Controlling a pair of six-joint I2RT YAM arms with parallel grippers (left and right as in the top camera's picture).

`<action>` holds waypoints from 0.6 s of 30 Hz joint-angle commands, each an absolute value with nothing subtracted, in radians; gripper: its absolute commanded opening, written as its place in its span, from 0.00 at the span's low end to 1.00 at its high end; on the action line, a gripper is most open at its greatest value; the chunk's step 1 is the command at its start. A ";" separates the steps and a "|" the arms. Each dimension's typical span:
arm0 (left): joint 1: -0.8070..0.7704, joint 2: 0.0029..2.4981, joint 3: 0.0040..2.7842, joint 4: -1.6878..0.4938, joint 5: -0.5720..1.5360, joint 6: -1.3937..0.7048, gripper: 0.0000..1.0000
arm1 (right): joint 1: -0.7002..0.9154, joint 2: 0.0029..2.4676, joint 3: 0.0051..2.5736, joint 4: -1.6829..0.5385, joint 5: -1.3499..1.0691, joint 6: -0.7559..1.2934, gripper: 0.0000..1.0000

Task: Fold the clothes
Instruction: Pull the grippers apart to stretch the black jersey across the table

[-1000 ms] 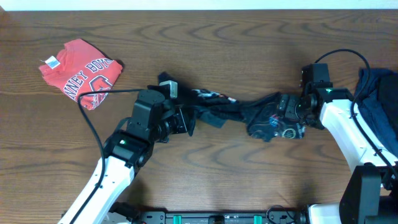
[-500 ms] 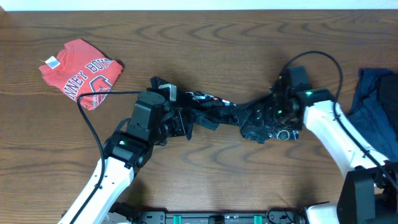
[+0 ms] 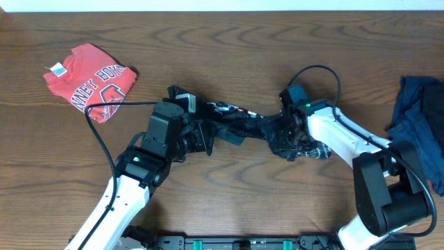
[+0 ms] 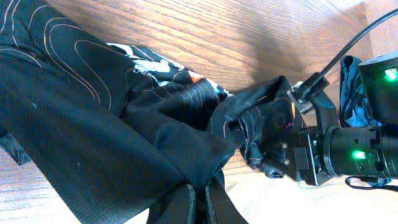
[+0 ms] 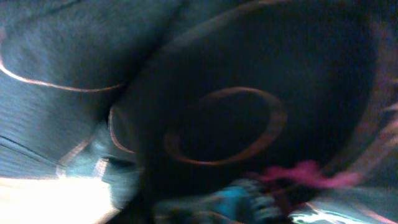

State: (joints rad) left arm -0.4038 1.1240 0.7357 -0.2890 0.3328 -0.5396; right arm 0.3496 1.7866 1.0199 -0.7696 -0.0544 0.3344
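Note:
A black T-shirt (image 3: 239, 125) with thin orange contour lines lies stretched and bunched across the middle of the table. My left gripper (image 3: 207, 135) is shut on its left part; in the left wrist view the black cloth (image 4: 124, 124) runs down between the closed fingers (image 4: 214, 202). My right gripper (image 3: 283, 130) is pushed into the shirt's crumpled right end. Dark fabric with orange rings (image 5: 217, 124) fills the blurred right wrist view and hides the jaws. A folded red T-shirt (image 3: 90, 80) with white lettering lies at the far left.
A heap of dark navy clothes (image 3: 420, 118) lies at the right edge of the table. A black cable (image 3: 104, 128) loops from the left arm across the wood towards the red shirt. The right arm's body (image 4: 348, 152) shows in the left wrist view.
My right gripper has moved left along the black shirt, from its right end into the bunched cloth near the middle. The left gripper has kept its grip and place.

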 commanded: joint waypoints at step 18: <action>-0.342 1.126 0.742 -0.433 0.144 -0.396 0.06 | -0.287 1.530 1.107 -0.888 -0.022 0.369 0.37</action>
State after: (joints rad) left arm -0.3546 1.1240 0.7353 -0.4282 0.1932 -0.4160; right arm -0.2367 1.5303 1.1110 -0.8677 0.0132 0.3851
